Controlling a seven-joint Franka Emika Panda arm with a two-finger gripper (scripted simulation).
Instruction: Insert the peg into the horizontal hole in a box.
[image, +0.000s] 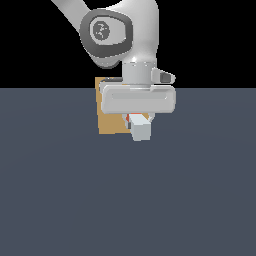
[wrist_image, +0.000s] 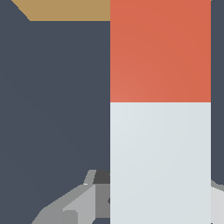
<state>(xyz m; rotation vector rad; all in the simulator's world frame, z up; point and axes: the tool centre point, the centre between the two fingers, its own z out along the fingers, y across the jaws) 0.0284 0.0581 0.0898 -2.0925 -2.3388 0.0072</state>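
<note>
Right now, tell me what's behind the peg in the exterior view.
Behind the peg, held in the fingers, stands the tan box. Only its side toward the exterior view's left shows; the gripper and peg cover the rest, so the hole cannot be seen.

A bare simulated scene: flat slate-grey floor (image: 60, 200) under a black backdrop (image: 30, 40).

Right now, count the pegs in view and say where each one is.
1. The peg is held in the gripper, in front of the box; its pale end faces the exterior camera, its orange-red end points toward the box. Others may be hidden behind the arm.
</note>
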